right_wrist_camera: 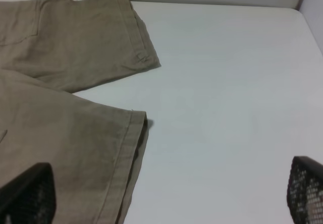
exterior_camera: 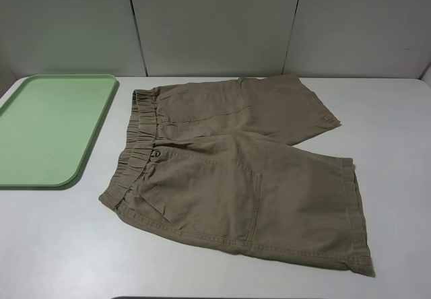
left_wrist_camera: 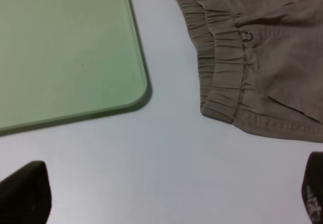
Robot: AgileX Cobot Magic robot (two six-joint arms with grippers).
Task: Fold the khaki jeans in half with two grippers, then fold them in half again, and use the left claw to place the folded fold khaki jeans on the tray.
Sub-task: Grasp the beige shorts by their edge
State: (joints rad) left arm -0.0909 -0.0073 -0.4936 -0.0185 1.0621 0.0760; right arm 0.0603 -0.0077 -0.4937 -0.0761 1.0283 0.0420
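The khaki jeans are lying unfolded in the middle of the counter, waistband facing the tray, which is sitting at the far-left corner. The left claw is hovering spread wide beside the waistband. The right gripper is hovering equally spread by the leg hems.

White tabletop, pale grey wall panels behind it, dark slanting seams between the panels

Likely a lab bench — bare white table, grey panel walls
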